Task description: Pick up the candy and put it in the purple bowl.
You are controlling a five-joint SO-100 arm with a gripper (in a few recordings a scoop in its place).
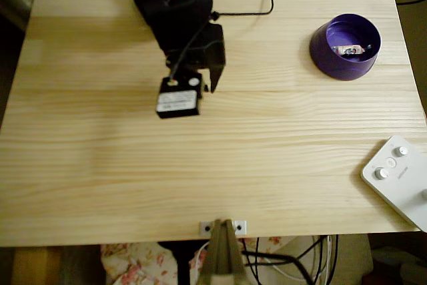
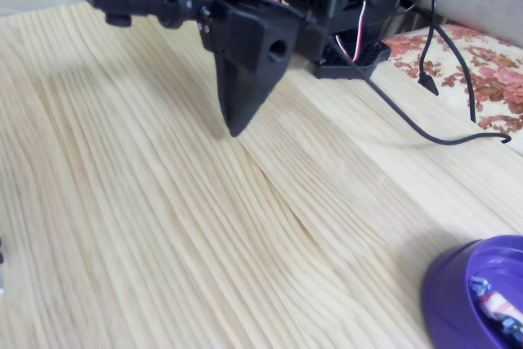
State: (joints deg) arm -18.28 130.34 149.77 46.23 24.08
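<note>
The candy (image 1: 349, 50) lies inside the purple bowl (image 1: 333, 58) at the table's far right in the overhead view; its white printed wrapper also shows in the bowl (image 2: 449, 292) at the lower right corner of the fixed view, candy (image 2: 495, 308) on the violet inside. My black gripper (image 1: 209, 86) is far to the left of the bowl, near the arm's base. It points down at the bare wood, gripper (image 2: 235, 127) tapering to one point just above the table. Its fingers are shut together with nothing between them.
A white device with round knobs (image 1: 399, 177) sits at the table's near right corner. A black cable (image 2: 441, 112) trails from the arm's base across the far side of the table. A metal clamp (image 1: 223, 227) grips the front edge.
</note>
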